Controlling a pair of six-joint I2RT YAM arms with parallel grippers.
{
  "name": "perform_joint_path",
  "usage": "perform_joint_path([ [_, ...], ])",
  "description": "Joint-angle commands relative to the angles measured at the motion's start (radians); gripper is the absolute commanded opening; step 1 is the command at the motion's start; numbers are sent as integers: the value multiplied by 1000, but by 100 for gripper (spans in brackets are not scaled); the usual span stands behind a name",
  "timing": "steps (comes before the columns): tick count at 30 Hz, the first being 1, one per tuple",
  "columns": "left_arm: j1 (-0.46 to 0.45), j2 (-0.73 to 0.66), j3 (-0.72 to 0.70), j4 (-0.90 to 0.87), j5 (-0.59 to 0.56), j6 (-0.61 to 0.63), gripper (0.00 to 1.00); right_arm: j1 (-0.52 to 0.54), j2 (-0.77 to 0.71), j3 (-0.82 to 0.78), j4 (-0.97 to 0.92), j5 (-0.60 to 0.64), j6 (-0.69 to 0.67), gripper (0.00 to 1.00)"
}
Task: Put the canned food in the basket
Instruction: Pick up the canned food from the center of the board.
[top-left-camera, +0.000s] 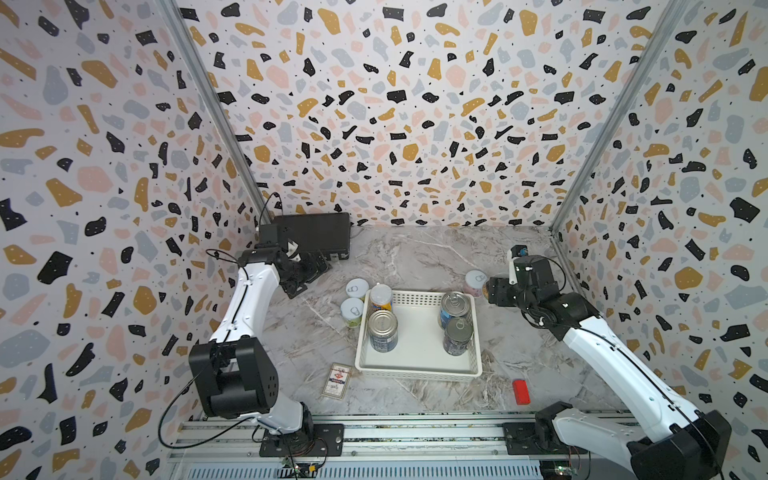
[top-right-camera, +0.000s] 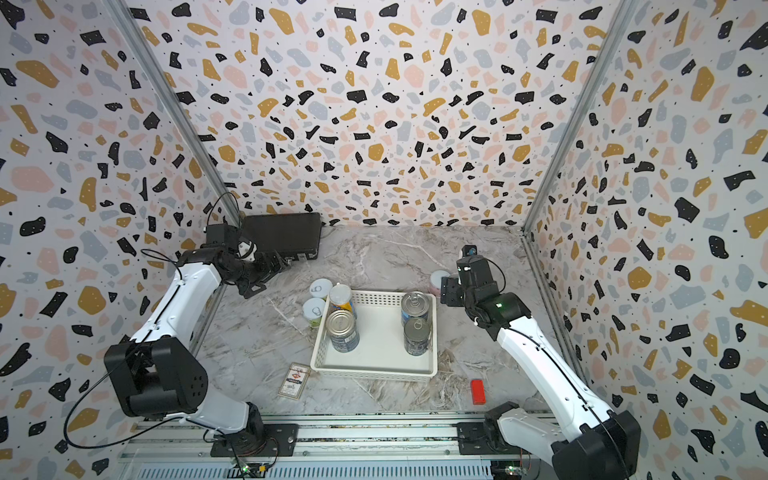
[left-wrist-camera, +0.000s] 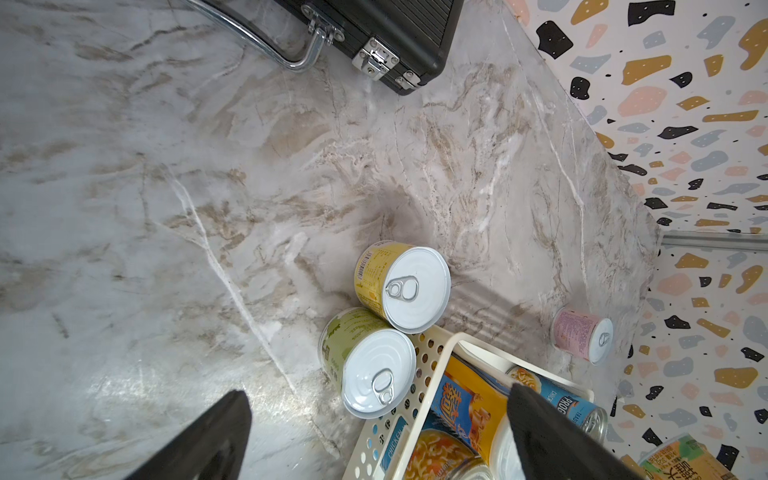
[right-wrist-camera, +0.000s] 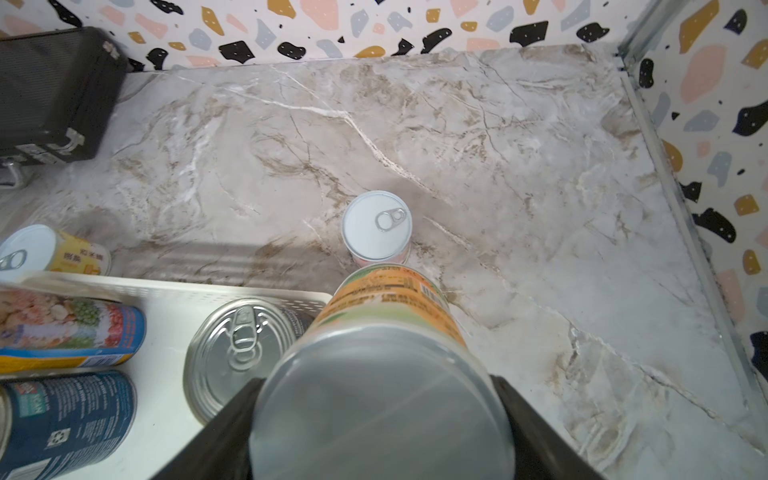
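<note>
Right wrist view, right gripper holding orange-labelled can, mostly hidden in both top views, left gripper wide.

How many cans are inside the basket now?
4. Yellow-labelled can in the basket's far left corner, left blue tin before it; far right tin and near right tin along the right wall. None appear hidden.

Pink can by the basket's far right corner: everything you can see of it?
The pink can is a small cylinder with a pale pink printed label and a white pull-tab lid. It stands upright on the marble table, outside the basket, just past its far right corner, apart from it. The right claw, shut on an orange-labelled can, hangs close beside it.
</note>
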Motion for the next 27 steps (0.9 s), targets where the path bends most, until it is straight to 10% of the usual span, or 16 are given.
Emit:
perform_joint_path([
  [1, -1, 2, 35, -5, 9, 20, 100, 42, -62, 41, 90, 43, -32, 27],
  [27, -1, 2, 38, 1, 29, 18, 100, 541, 147, 233, -43, 59, -85, 25],
])
